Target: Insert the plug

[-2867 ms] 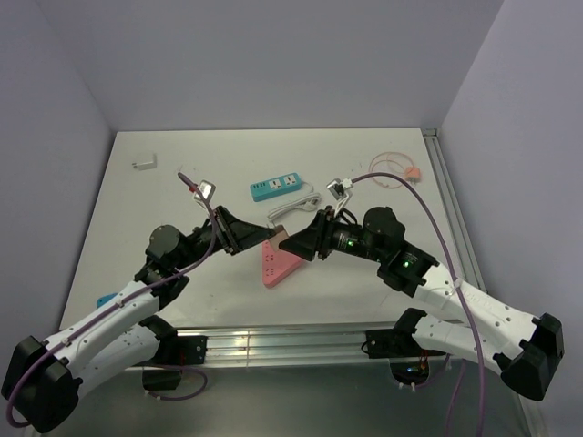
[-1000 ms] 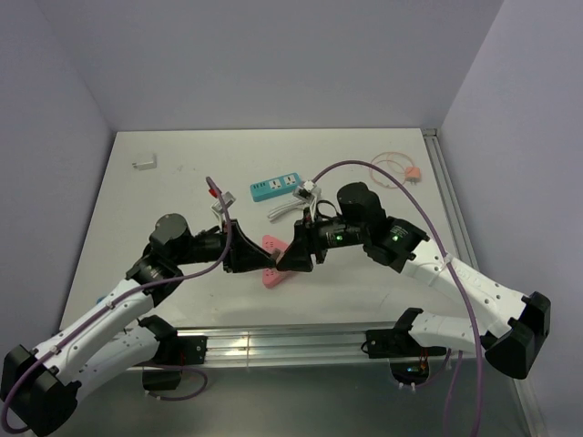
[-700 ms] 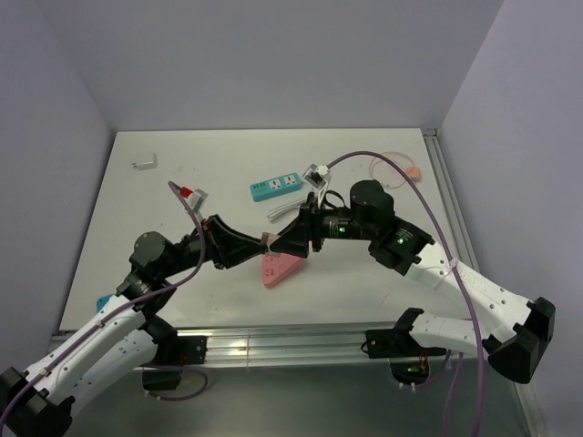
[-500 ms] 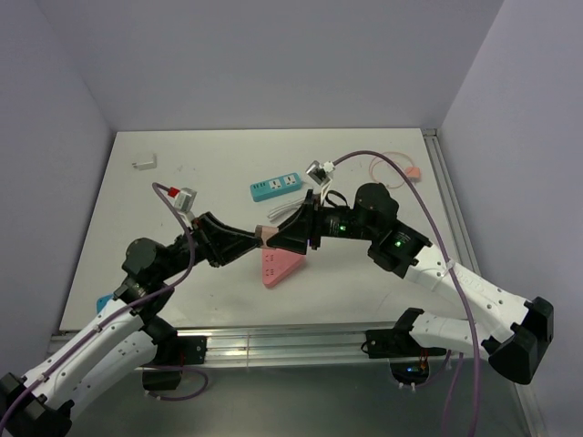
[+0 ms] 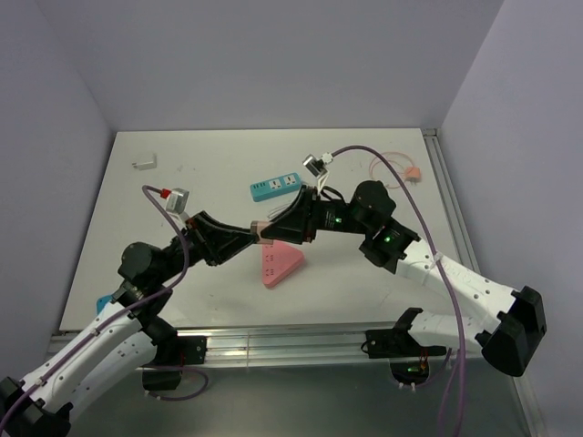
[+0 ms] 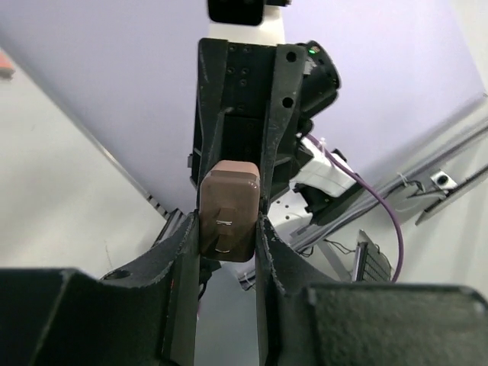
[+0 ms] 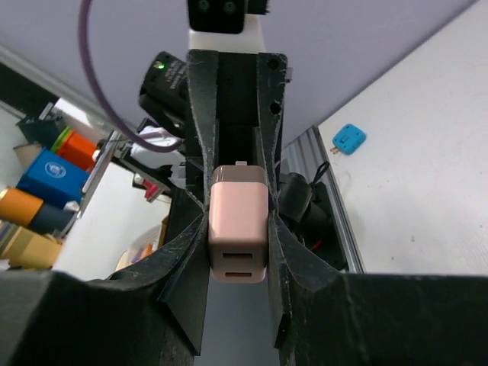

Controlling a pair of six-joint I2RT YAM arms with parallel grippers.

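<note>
The plug point(image 5: 260, 230) is a small pink charger block held in the air between both arms. My left gripper point(image 5: 254, 234) comes at it from the left and my right gripper point(image 5: 268, 231) from the right, fingertips meeting tip to tip. In the left wrist view the plug point(image 6: 229, 217) shows its folded prongs and sits pinched between my left gripper's point(image 6: 227, 223) pads. Seen from the right wrist, the plug point(image 7: 238, 225) shows two USB slots, and my right gripper point(image 7: 238, 232) presses both its sides. A pink triangular power strip point(image 5: 281, 267) lies on the table just below.
A teal power strip point(image 5: 276, 187) with a white cord lies behind the grippers. A small white adapter point(image 5: 144, 164) sits at the far left, a thin orange cable point(image 5: 401, 170) at the far right, and a blue plug point(image 5: 107, 299) at the near left edge.
Both grippers have risen from the pink power strip, carrying the plug up and slightly left. The right jaws have narrowed onto the plug.
</note>
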